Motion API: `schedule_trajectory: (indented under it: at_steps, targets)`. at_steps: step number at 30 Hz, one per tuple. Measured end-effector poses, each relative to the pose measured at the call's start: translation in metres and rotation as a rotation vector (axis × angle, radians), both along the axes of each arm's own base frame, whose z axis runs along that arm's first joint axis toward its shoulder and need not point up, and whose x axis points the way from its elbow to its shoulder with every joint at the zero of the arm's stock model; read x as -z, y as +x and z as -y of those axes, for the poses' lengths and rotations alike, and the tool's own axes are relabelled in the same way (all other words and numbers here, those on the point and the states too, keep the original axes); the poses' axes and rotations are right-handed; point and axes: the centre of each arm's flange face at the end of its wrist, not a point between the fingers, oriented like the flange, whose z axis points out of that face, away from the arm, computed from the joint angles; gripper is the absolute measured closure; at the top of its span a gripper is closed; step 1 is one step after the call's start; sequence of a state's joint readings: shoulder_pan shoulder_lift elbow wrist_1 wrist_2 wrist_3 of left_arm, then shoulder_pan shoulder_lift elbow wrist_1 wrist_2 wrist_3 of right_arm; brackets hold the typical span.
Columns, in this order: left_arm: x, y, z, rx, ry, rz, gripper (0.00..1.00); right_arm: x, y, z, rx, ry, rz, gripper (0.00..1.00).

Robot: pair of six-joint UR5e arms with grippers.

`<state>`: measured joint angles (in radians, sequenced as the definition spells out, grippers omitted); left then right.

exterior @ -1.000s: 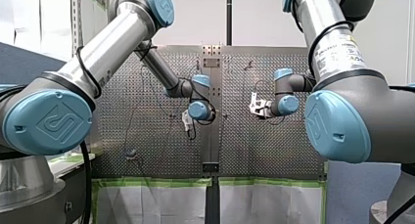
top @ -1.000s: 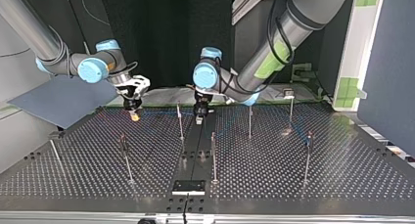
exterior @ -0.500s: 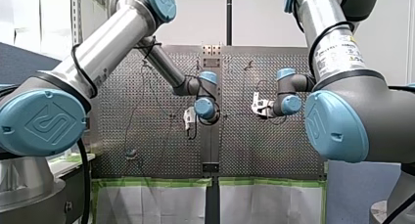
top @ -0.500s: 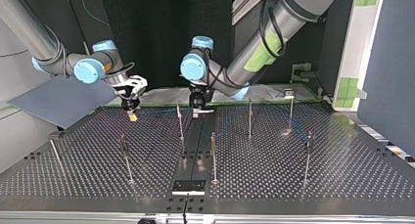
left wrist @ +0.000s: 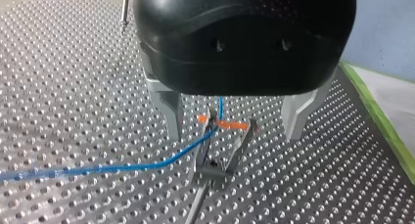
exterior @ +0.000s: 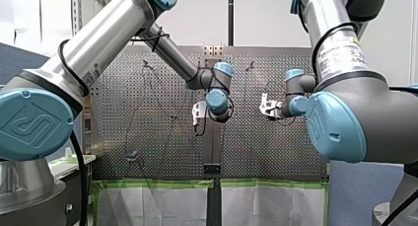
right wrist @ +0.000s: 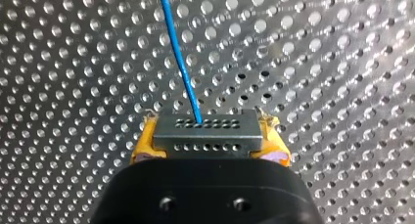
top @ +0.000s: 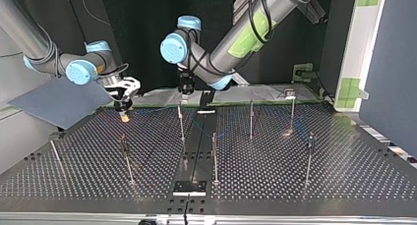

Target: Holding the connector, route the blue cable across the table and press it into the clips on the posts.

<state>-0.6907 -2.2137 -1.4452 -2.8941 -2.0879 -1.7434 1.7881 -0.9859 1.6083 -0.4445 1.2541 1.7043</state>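
Cable (right wrist: 178, 62) thin, blue; grey connector (right wrist: 205, 128) pinched in right claw (right wrist: 209, 146); left claw (left wrist: 232, 135) spread wide.

Front view: bright, pale wall (exterior: 197, 18) evenly lit.
Top view: dim, dark backdrop (top: 147, 23).
Glare: glints across perforated table (right wrist: 333, 48).

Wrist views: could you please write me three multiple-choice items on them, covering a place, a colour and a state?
1. Where is the clip relative to my left gripper? A beside it; B between its fingers; C behind it.
2. My right gripper's pads are: A yellow; B green; C white.
3. My right gripper is: A open; B shut on a post; C shut on the connector.
B, the clip stands between the open fingers; A, yellow flanks the connector; C, the pads clamp the connector.
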Motion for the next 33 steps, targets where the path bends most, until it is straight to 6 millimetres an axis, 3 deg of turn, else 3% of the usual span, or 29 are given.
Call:
schedule_trajectory:
  at_steps: [10, 18, 24, 33]
  targets:
    - [-0.021, -0.025, 0.049, -0.001, -0.076, 0.092, 0.00, 0.001, -0.007, 0.001, -0.013, 0.014, -0.003, 1.00]
    - [-0.006, -0.045, 0.080, 0.010, -0.067, 0.069, 0.00, 0.001, -0.009, 0.001, -0.025, 0.020, -0.001, 1.00]
    - [0.005, -0.034, 0.086, 0.002, -0.047, 0.040, 0.00, 0.002, -0.009, 0.001, -0.024, 0.021, -0.001, 1.00]
    - [-0.016, -0.009, 0.088, -0.019, -0.077, 0.065, 0.00, 0.001, -0.009, 0.001, -0.024, 0.020, -0.001, 1.00]
